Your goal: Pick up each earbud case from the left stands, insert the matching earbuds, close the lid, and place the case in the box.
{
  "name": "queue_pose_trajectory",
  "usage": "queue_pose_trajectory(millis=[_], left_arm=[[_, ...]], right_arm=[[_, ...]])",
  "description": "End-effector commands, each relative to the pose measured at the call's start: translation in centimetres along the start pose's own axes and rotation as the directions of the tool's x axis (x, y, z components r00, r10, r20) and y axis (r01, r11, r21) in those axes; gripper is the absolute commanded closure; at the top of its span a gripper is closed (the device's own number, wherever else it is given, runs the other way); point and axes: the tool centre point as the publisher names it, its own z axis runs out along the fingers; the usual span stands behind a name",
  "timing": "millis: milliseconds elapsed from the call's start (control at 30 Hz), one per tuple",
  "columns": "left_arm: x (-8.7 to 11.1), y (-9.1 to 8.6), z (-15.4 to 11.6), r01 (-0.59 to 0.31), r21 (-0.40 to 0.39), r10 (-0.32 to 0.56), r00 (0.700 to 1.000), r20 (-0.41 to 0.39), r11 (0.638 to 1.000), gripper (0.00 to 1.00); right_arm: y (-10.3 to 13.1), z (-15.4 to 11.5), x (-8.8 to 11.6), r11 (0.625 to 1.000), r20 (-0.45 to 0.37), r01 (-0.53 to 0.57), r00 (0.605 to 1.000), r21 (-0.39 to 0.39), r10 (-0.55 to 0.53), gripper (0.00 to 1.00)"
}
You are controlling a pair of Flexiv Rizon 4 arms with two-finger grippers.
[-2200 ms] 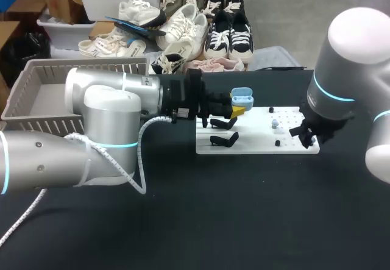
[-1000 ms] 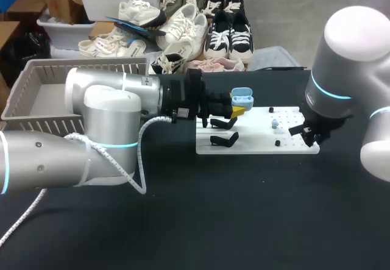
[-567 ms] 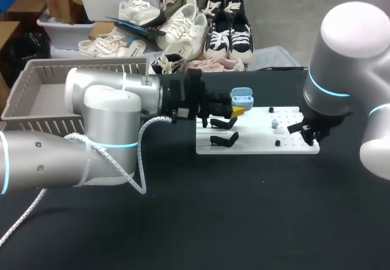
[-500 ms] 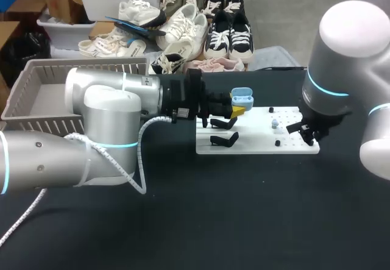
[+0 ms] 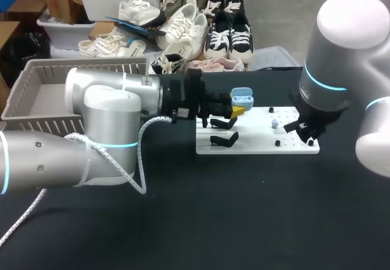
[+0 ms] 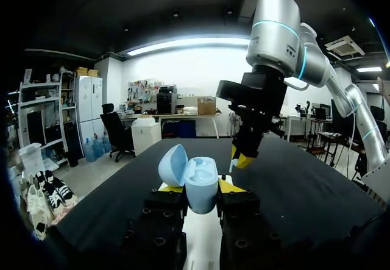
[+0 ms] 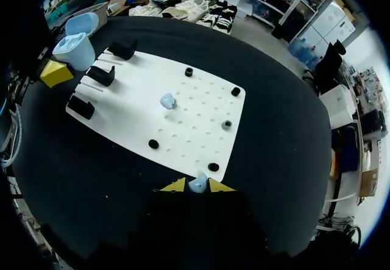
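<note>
My left gripper (image 6: 198, 188) is shut on a light blue earbud case (image 6: 194, 174) with its lid tipped open, held upright above the board's left end (image 5: 241, 94). My right gripper (image 7: 197, 188) is shut on a small light blue earbud (image 7: 197, 183) and hangs over the right end of the white board (image 7: 195, 108). It shows ahead of the case in the left wrist view (image 6: 242, 158) and at the board's right edge in the head view (image 5: 304, 133). A second blue earbud (image 7: 167, 101) lies mid-board. Three black stands (image 7: 100, 75) line the board's left end.
A grey slatted basket (image 5: 36, 96) stands at the table's far left, behind my left arm. Several small black pegs (image 7: 226, 124) dot the board. Black tabletop surrounds the board (image 5: 256, 142) in front and to the right.
My right arm has shifted slightly left and away from the board's right corner, and its fingers have closed on the earbud. The left arm and case have not moved.
</note>
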Motion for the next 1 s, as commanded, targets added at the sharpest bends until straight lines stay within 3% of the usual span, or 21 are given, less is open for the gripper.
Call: queue_pose_trajectory(millis=[33, 1000], left_arm=[[0.05, -0.08, -0.04, -0.001, -0.003, 0.001, 1.000, 0.002, 1.000, 1.00], [0.05, -0.08, -0.04, -0.001, -0.003, 0.001, 1.000, 0.002, 1.000, 1.00]], right_arm=[[0.05, -0.05, 0.07, 1.000, 0.001, -0.001, 1.000, 0.003, 0.001, 1.00], [-0.07, -0.39, 0.02, 1.000, 0.001, -0.018, 1.000, 0.010, 0.018, 1.00]])
